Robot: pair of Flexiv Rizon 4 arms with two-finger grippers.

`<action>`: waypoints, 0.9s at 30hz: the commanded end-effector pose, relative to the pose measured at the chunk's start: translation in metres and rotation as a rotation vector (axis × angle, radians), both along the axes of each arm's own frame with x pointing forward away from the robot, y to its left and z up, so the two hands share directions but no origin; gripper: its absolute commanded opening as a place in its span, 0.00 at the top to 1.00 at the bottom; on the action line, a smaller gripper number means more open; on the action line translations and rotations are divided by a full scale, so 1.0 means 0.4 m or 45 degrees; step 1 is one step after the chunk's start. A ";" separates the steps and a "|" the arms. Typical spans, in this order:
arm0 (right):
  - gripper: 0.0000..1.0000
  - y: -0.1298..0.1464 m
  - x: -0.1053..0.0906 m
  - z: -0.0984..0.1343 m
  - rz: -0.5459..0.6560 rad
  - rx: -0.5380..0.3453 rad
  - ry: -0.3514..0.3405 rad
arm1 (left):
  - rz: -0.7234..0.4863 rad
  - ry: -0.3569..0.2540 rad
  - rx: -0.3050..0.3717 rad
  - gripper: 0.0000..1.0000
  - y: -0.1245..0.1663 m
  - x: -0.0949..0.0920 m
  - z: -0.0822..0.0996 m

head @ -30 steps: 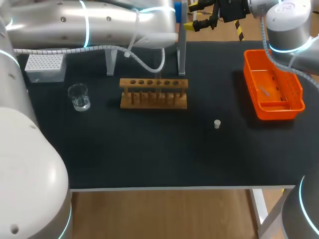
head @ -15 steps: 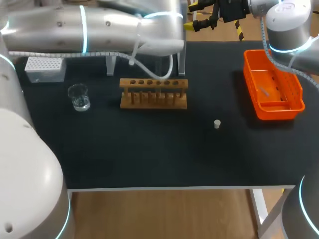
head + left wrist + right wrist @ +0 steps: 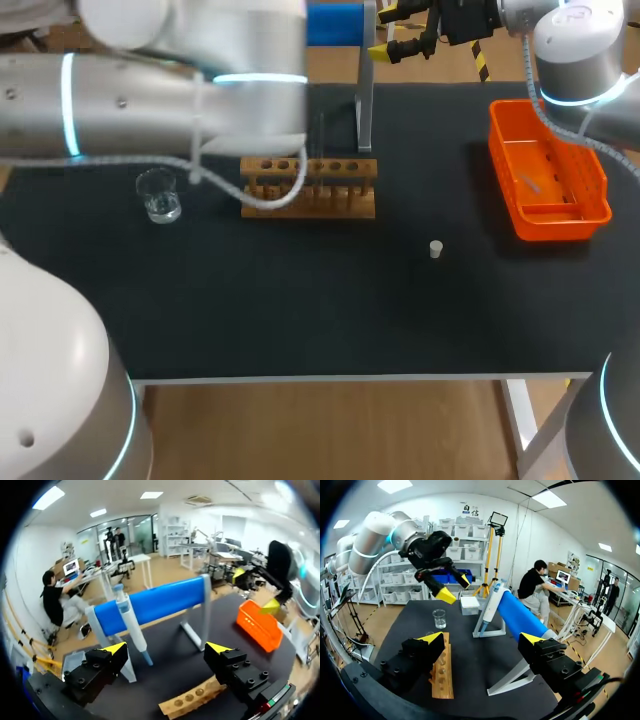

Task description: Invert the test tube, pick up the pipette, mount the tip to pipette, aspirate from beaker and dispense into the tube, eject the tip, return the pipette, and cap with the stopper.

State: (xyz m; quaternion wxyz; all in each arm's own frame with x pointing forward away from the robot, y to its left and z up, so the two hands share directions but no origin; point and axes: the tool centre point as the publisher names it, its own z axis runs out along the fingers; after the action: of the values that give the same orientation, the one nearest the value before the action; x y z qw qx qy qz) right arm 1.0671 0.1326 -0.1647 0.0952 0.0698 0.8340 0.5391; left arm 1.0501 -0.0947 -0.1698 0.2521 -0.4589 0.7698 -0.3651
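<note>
Now, head: my left arm (image 3: 150,110) has swung across, above the wooden test-tube rack (image 3: 308,187).
Left wrist: left pincer (image 3: 166,649) spread, empty, facing the white-and-blue pipette (image 3: 131,625) hanging on its blue stand (image 3: 155,602).
Right wrist: right pincer (image 3: 482,640) spread, empty.
Meaning: capping the tube with the stopper likely next.

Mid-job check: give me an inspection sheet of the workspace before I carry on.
Surface: black table, no spills seen.
Job's things: pipette hanging on the blue stand; wooden rack mid-table; beaker beside the rack; stopper standing alone; tip box near the beaker; orange tray at the robot's right.
Clutter: nothing seen.
Grippers: left gripper open, empty, facing the pipette; right gripper open, empty.
Cables: white hose droops from the left arm over the rack.
Surroundings: nothing seen reaching over the table.
</note>
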 end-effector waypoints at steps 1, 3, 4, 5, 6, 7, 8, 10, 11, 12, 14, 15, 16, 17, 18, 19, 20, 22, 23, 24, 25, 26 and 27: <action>0.00 -0.001 0.000 0.002 0.000 -0.003 0.002 | -0.333 -0.145 -0.212 0.00 0.015 -0.055 0.029; 0.00 -0.001 0.000 0.002 0.000 -0.003 0.002 | -0.424 -0.168 -0.228 0.00 0.000 -0.065 0.038; 0.00 -0.001 0.000 0.002 0.000 -0.003 0.002 | -0.467 -0.169 -0.229 0.00 -0.008 -0.072 0.042; 0.00 -0.001 0.000 0.002 0.000 -0.003 0.002 | -0.514 -0.172 -0.225 0.00 -0.018 -0.080 0.045; 0.00 -0.001 0.000 0.002 0.000 -0.003 0.002 | -0.556 -0.178 -0.229 0.00 -0.026 -0.088 0.047; 0.00 -0.001 0.000 0.002 0.000 -0.003 0.002 | -0.596 -0.184 -0.230 0.00 -0.033 -0.095 0.049; 0.00 -0.001 0.000 0.002 0.000 -0.003 0.002 | -0.629 -0.189 -0.232 0.00 -0.042 -0.105 0.051; 0.00 -0.001 0.000 0.002 0.000 -0.003 0.002 | -0.688 -0.195 -0.234 0.00 -0.054 -0.121 0.052; 0.00 -0.001 0.000 0.002 0.000 -0.003 0.002 | -0.722 -0.197 -0.226 0.00 -0.061 -0.129 0.051; 0.00 -0.001 0.000 0.002 0.000 -0.003 0.002 | -0.749 -0.196 -0.220 0.00 -0.066 -0.135 0.050; 0.00 -0.001 0.000 0.002 0.000 -0.003 0.002 | -0.796 -0.192 -0.209 0.00 -0.074 -0.147 0.045; 0.00 -0.001 0.000 0.002 0.000 -0.003 0.002 | -0.821 -0.194 -0.205 0.00 -0.078 -0.153 0.042; 0.00 -0.001 0.000 0.002 0.000 -0.003 0.002 | -0.836 -0.187 -0.195 0.00 -0.081 -0.159 0.039; 0.00 -0.001 0.000 0.002 0.000 -0.003 0.002 | -0.860 -0.180 -0.188 0.00 -0.084 -0.164 0.035; 0.00 -0.001 0.000 0.002 0.000 -0.003 0.002 | -0.886 -0.179 -0.188 0.00 -0.088 -0.169 0.033; 0.00 -0.001 0.000 0.002 0.000 -0.003 0.002 | -0.901 -0.178 -0.187 0.00 -0.091 -0.174 0.031; 0.00 -0.001 0.000 0.002 0.000 -0.003 0.002 | -0.918 -0.174 -0.176 0.00 -0.095 -0.181 0.027; 0.00 -0.001 0.000 0.002 0.000 -0.003 0.002 | -0.939 -0.172 -0.184 0.00 -0.100 -0.189 0.021; 0.00 -0.001 0.000 0.002 0.000 -0.003 0.002 | -0.947 -0.170 -0.184 0.00 -0.103 -0.194 0.016; 0.00 -0.001 0.000 0.002 0.000 -0.003 0.002 | -0.965 -0.159 -0.186 0.00 -0.109 -0.200 0.008; 0.00 -0.001 0.000 0.002 0.000 -0.003 0.002 | -0.967 -0.152 -0.194 0.00 -0.111 -0.202 0.003; 0.00 -0.001 0.000 0.002 0.000 -0.003 0.002 | -0.967 -0.140 -0.197 0.00 -0.115 -0.205 -0.010; 0.00 -0.001 0.000 0.002 0.000 -0.003 0.002 | -0.986 -0.135 -0.198 0.00 -0.120 -0.208 -0.018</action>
State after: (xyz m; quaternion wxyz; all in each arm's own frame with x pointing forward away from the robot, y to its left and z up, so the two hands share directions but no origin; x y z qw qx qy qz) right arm 1.0670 0.1325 -0.1647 0.0953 0.0699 0.8339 0.5391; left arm 0.9653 -0.1422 -0.1734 0.1476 -0.1636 0.8313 -0.5102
